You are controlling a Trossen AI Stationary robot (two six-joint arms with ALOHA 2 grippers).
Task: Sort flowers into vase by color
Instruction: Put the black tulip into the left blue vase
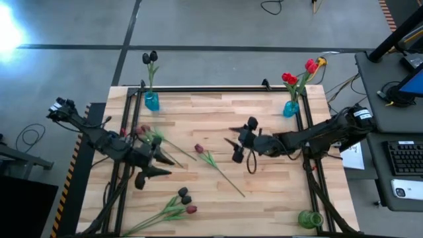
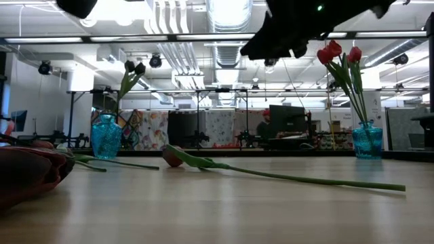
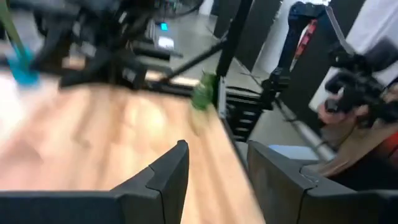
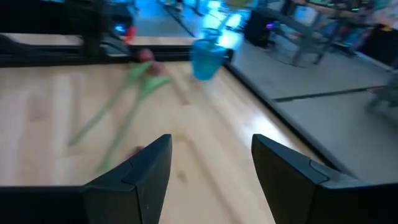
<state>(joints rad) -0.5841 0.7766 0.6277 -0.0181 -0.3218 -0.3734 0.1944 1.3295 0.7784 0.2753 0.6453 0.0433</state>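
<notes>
Dark fingers of the left gripper [image 3: 214, 180] and the right gripper [image 4: 211, 168] stand parted with only bare table between them, holding nothing. Both arms reach inward over the light wooden table [image 1: 264, 198], left high at its left side, right near the middle. Loose long-stemmed artificial tulips [image 1: 210, 158] lie between them.

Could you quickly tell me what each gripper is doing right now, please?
Left gripper: open, holding nothing, above the table's left side.
Right gripper: open, holding nothing, above the table's right half.
</notes>
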